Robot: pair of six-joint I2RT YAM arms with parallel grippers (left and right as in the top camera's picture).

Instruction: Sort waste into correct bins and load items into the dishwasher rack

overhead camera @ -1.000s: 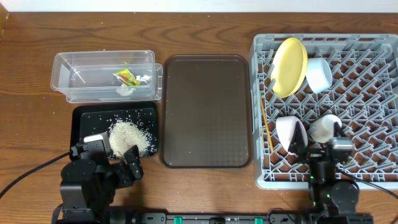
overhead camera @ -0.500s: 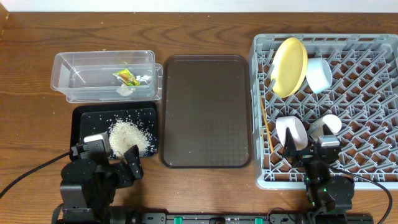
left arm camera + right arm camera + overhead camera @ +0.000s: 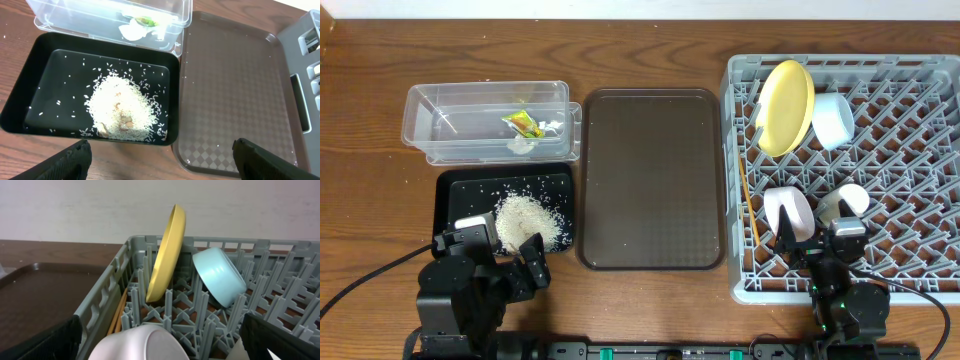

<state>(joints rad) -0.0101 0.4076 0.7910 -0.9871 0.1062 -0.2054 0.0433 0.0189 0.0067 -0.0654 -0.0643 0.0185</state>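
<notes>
1. The tub (image 3: 485,120) sits at the upper left of the overhead view. The wrapper (image 3: 522,124) lies in its right half, with white scraps (image 3: 525,143) just beside it.
2. The black tray (image 3: 455,190) lies directly below the tub, their edges just beside each other. Rice (image 3: 527,220) is heaped toward the tray's lower right, and loose grains are scattered over its floor.
3. The left gripper (image 3: 161,157) is at the lower left, over the black tray's lower edge. Its jaws are spread wide and hold nothing.
4. The brown tray (image 3: 650,180) lies in the middle, between the black tray and the rack.
5. The rack (image 3: 840,68) fills the right side. The chopsticks (image 3: 748,205) lie inside it along its left wall, running up and down the frame.
6. The plate (image 3: 786,107) stands on edge among the pegs at the rack's upper left. The blue bowl (image 3: 219,277) is tipped on its side just right of the plate.
7. The white bowl (image 3: 788,212) sits tilted lower in the rack, with the cup (image 3: 845,203) just to its right.
8. The right gripper (image 3: 161,340) is at the lower right, just below the white bowl and cup. Its jaws are wide apart and hold nothing.
</notes>
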